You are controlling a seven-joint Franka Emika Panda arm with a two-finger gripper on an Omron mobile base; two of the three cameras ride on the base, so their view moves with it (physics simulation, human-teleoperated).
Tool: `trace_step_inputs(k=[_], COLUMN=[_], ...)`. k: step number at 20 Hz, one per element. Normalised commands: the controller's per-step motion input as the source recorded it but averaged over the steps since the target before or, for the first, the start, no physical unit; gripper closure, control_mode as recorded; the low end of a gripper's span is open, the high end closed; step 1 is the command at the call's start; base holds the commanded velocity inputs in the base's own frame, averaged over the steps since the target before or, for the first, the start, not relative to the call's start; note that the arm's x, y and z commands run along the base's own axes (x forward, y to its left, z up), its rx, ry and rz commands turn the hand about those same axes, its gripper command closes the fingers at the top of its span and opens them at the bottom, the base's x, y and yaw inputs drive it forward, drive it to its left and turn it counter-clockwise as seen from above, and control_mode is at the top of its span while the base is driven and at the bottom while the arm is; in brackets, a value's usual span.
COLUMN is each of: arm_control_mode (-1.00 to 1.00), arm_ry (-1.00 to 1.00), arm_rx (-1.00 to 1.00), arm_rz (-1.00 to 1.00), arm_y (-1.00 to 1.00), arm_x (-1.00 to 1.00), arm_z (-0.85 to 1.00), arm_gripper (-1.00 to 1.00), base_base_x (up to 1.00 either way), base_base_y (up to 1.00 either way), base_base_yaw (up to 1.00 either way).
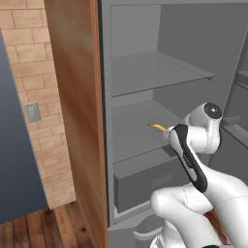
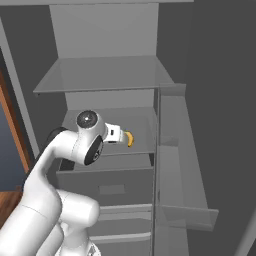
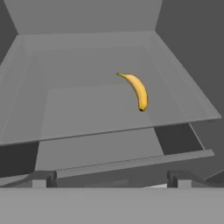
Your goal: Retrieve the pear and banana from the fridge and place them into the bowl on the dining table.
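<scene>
Fridge (image 1: 140,72) open, banana (image 3: 138,90) lying loose on middle shelf (image 3: 100,109), right of centre. Hand (image 3: 109,177) open, empty, short of shelf edge. Pear probably elsewhere, hidden. Advance, straddle banana across its narrow width, close mid-body.

The fridge (image 3: 183,26) stands open, and its middle grey shelf (image 3: 70,113) carries the banana (image 3: 138,91). The banana lies flat on the shelf's right half, apart from the fridge's side and back walls.

banana (image 1: 157,127) half behind arm
</scene>
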Motion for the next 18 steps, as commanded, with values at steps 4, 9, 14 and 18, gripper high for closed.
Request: trace_step_inputs(k=[4,9,14,18], arm_control_mode=[-1.00,-1.00,-1.00,-1.00], arm_ry=[0.00,0.01,0.00,0.00], arm_rx=[0.00,0.00,0.00,0.00], arm_rz=[0.00,0.00,0.00,-0.06], arm_y=[-0.17,-0.03,0.00,-0.01], arm_x=[0.36,0.24,0.15,0.07], arm_z=[-0.08,-0.23,-0.26,-0.19], arm_gripper=[-1.00,-1.00,-1.00,-1.00], base_base_x=[0.00,0.00,0.00,0.00], base_base_y=[0.00,0.00,0.00,0.00], base_base_yaw=[0.00,0.00,0.00,0.00])
